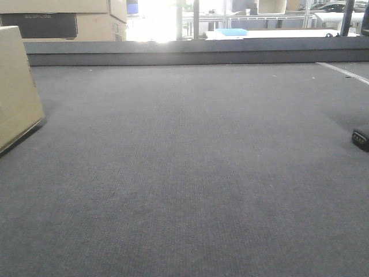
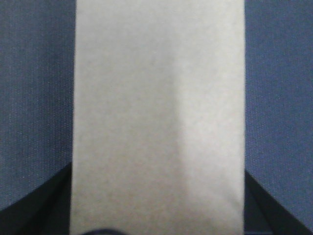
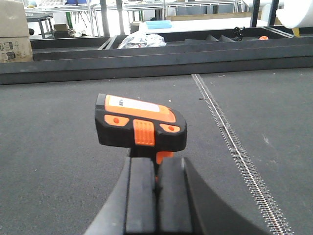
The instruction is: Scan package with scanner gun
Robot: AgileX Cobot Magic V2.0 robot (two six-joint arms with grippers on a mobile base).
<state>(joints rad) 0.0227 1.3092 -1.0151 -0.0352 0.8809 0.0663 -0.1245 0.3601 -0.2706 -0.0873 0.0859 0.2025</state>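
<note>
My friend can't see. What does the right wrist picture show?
A small scanner gun with a black head and orange buttons sits clamped in the right gripper, above a dark grey conveyor belt. Behind are a raised rail and cardboard boxes.

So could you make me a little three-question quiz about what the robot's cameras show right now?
1. True or false: the right gripper is closed on the scanner gun.
2. What fills the middle of the left wrist view?
A. the package
B. a bottle
C. a keyboard
3. Fill in: the scanner gun's head is black and ____.

Key: 1 true; 2 A; 3 orange.
</note>
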